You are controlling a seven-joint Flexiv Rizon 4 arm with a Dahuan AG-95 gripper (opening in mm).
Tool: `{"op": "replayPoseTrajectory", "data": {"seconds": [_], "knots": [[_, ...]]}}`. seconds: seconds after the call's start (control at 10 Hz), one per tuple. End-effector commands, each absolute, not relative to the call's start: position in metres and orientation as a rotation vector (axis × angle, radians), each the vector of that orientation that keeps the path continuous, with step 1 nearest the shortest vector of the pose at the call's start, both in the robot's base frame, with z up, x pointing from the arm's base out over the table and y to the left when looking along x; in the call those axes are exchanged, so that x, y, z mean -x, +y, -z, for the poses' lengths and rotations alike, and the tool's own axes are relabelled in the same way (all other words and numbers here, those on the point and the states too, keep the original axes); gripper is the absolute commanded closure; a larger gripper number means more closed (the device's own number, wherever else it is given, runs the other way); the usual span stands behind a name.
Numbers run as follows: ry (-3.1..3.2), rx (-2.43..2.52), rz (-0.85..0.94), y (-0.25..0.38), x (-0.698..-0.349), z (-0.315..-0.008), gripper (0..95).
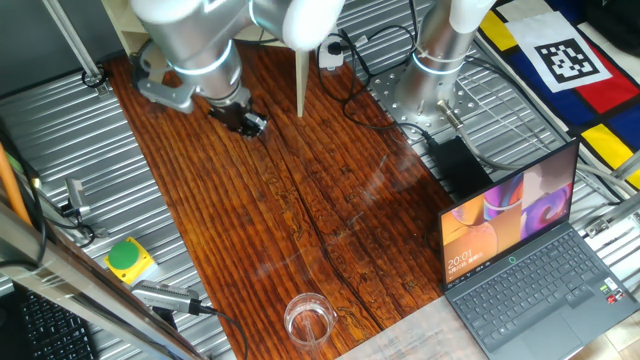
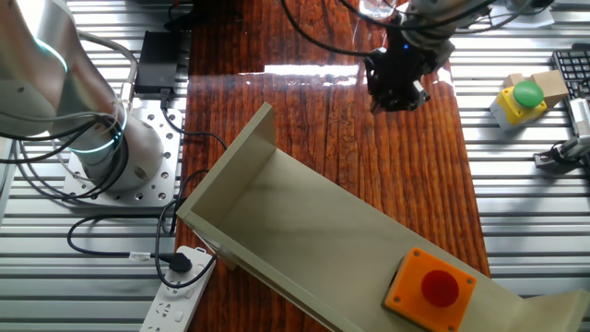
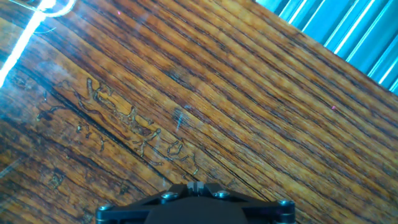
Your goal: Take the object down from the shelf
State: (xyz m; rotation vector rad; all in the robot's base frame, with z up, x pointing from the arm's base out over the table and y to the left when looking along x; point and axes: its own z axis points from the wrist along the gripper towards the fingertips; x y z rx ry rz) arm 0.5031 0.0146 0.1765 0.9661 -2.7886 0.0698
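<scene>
The orange box with a red button (image 2: 431, 286) sits on the horizontal board of the cream shelf (image 2: 277, 212), near the front right of the other fixed view. In one fixed view only a thin upright edge of the shelf (image 1: 301, 80) shows and the box is hidden. My gripper (image 2: 398, 88) hangs over the wooden table close in front of the shelf and also shows in both fixed views (image 1: 248, 122). In the hand view its fingertips (image 3: 196, 186) meet with nothing between them, above bare wood.
A yellow box with a green button (image 1: 128, 258) lies on the metal surface beside the table. A drinking glass (image 1: 309, 318) stands near the table's edge. An open laptop (image 1: 530, 250), a black power adapter (image 2: 155, 57) and a power strip (image 2: 180, 286) are nearby.
</scene>
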Motion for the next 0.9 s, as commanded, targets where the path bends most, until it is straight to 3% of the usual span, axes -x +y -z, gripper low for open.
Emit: {"op": "replayPoseTrajectory", "data": {"seconds": [0.1, 0.5, 0.9], "knots": [[-2.803, -0.980, -0.086, 0.0137, -0.5012, -0.1766, 95.0], [-2.795, -1.005, -0.080, 0.0137, -0.5012, -0.1766, 95.0], [-2.803, -1.107, 0.056, 0.0137, -0.5012, -0.1766, 95.0]]}}
